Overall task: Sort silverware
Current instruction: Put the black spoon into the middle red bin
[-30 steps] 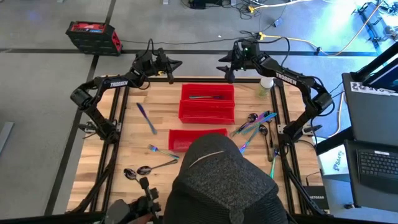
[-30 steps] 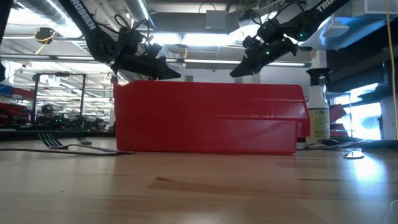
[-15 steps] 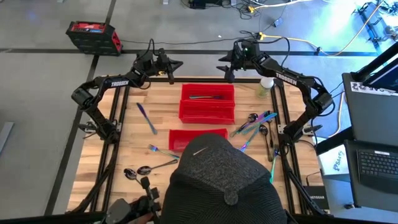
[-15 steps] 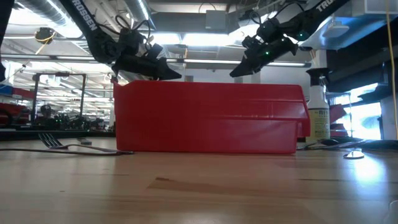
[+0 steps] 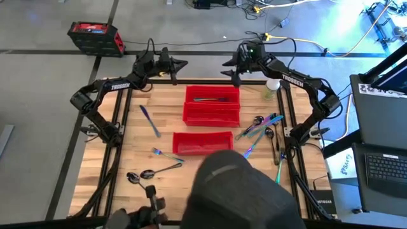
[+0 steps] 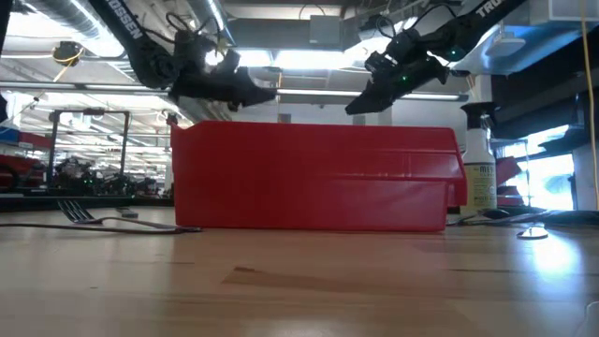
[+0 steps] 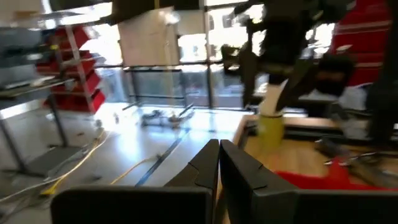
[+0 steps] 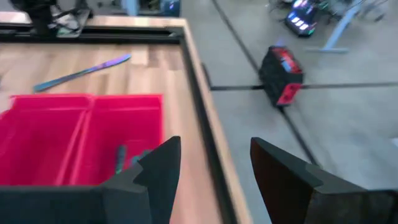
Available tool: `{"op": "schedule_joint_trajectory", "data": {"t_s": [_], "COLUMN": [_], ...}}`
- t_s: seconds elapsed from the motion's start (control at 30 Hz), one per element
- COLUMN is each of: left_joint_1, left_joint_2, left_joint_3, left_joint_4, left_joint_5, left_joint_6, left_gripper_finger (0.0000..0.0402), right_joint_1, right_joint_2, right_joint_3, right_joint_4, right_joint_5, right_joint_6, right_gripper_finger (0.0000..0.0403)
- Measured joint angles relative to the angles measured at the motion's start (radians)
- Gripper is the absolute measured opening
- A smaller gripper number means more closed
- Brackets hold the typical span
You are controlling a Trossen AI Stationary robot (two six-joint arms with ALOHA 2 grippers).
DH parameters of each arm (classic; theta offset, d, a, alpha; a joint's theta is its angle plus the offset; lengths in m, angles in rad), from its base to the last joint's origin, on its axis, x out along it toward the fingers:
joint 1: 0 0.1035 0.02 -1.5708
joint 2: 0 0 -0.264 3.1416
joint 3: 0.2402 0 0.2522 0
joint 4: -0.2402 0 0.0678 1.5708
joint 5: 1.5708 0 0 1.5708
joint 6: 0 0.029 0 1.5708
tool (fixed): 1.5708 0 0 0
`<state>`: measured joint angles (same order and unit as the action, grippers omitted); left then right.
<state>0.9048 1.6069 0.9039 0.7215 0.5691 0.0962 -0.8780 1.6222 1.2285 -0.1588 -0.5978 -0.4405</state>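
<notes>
from the left of the high view: my left jaws (image 5: 182, 63) sit pressed shut on nothing at upper centre, above the counter's (image 5: 137, 143) far edge. the nearest loose piece, a blue knife (image 5: 150, 121), lies left of centre, below them, its long axis running diagonally down to the right. three red bins (image 5: 212, 114) hold the middle. the right jaws (image 5: 225, 66) hang part open and empty; the spoon-and-fork cluster (image 5: 262, 127) lies down-right of them. since the earlier frame, the left arm has lifted slightly and a person's head has slid lower, uncovering the near bin.
</notes>
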Motion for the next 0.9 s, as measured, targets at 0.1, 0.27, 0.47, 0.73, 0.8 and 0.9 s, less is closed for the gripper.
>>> {"op": "schedule_joint_trajectory", "data": {"t_s": [0.1, 0.27, 0.47, 0.73, 0.8, 0.9], "left_joint_1": [-0.04, -0.16, -0.282, -0.492, -0.574, -0.725], "left_joint_2": [-0.024, -0.108, -0.239, -0.446, -0.507, -0.599], "left_joint_3": [0.0, -0.001, 0.0, -0.004, -0.035, -0.104], "left_joint_4": [-0.085, -0.278, -0.529, -0.886, -0.926, -0.947], "left_joint_5": [0.008, -0.083, -0.212, -0.381, -0.449, -0.58], "left_joint_6": [0.006, 0.116, 0.219, 0.275, 0.258, 0.174], "left_gripper_finger": [0.0, 0.0, 0.0, 0.0, 0.0, 0.0], "right_joint_1": [0.0, 0.02, 0.129, 0.389, 0.465, 0.592], "right_joint_2": [-0.001, -0.002, -0.003, -0.008, -0.013, -0.024], "right_joint_3": [0.0, 0.0, 0.0, 0.0, 0.0, 0.0], "right_joint_4": [-0.075, -0.202, -0.264, -0.232, -0.237, -0.232], "right_joint_5": [-0.031, -0.137, -0.106, 0.045, 0.088, 0.207], "right_joint_6": [-0.043, -0.062, -0.062, 0.035, 0.094, 0.174], "right_gripper_finger": [0.0177, 0.0177, 0.0177, 0.0177, 0.0177, 0.0177]}}
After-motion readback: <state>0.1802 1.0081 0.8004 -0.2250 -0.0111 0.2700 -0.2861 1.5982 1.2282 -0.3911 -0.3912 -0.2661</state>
